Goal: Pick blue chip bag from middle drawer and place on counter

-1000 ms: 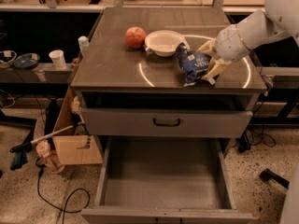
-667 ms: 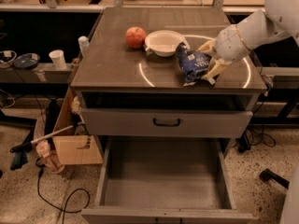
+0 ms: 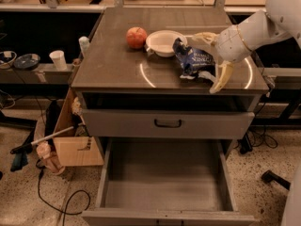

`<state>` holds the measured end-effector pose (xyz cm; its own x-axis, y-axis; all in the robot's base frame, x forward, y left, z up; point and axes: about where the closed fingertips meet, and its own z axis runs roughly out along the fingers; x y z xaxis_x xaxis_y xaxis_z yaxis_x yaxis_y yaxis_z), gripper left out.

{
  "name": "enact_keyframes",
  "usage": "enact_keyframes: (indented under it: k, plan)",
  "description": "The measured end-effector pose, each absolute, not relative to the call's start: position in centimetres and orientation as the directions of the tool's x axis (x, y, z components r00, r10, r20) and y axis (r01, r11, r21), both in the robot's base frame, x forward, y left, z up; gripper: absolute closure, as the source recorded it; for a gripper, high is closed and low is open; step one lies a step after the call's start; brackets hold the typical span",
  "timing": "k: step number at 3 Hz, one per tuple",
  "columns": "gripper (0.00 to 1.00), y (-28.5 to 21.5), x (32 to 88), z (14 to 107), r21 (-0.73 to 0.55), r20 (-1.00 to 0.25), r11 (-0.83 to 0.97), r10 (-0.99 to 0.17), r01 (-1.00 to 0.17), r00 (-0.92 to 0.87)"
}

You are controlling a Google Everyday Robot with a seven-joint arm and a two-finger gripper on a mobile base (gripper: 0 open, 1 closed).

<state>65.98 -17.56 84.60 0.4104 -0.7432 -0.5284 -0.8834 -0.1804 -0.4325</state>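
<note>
The blue chip bag (image 3: pixel 194 60) lies on the counter (image 3: pixel 113 65), inside the white circular line, just right of the white bowl (image 3: pixel 164 42). My gripper (image 3: pixel 212 56) is at the bag's right side, low over the counter. Its pale fingers (image 3: pixel 222 75) are spread wide open, one behind the bag and one in front of it, and do not clamp it. The white arm comes in from the upper right. The middle drawer (image 3: pixel 164 182) is pulled out below, its grey floor bare.
A red apple (image 3: pixel 136 36) sits left of the bowl. A shut drawer front with a black handle (image 3: pixel 168 123) is above the open drawer. A cardboard box (image 3: pixel 75 147), a white cup (image 3: pixel 59 59) and floor cables (image 3: pixel 66 201) are at the left.
The gripper's fingers have spread apart and let go of the blue chip bag, which stays lying on the counter. The arm has hardly moved.
</note>
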Motion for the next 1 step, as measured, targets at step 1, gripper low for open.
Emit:
enact_keyframes:
  k: [1]
  plan:
    - [0.0,-17.56,65.98,84.6,-0.432,-0.528,-0.18,-0.743,-0.883,0.41]
